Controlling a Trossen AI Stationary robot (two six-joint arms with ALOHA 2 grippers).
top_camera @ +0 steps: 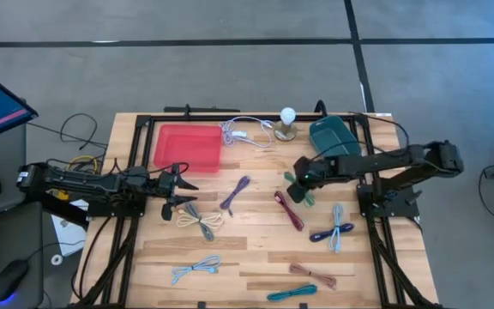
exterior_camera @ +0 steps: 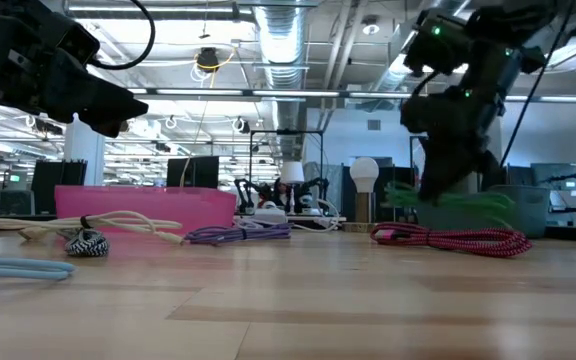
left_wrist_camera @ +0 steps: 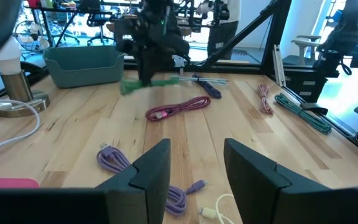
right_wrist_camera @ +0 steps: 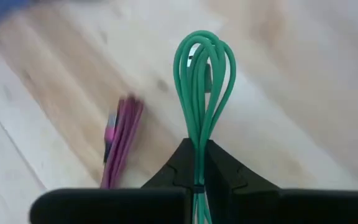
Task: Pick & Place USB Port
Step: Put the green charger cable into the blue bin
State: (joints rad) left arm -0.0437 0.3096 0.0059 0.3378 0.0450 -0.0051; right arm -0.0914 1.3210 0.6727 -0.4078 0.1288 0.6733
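R gripper (right_wrist_camera: 199, 163) is clamped on the green cable (right_wrist_camera: 202, 81), its long axis running straight out past the fingertips, w/ the teal bin (top_camera: 333, 137) just beyond, seemingly nearest, while L gripper (left_wrist_camera: 197, 163) waits apart far left by 1 red tray (top_camera: 187, 146).

Tray (top_camera: 187, 147) left, bin (top_camera: 333, 136) right, lamp (top_camera: 287, 123) between.

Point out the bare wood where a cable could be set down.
Bare wood lies left of the light blue cable and between the purple cable and the red tray. It is crowded around the right hand, shut on the green cable.
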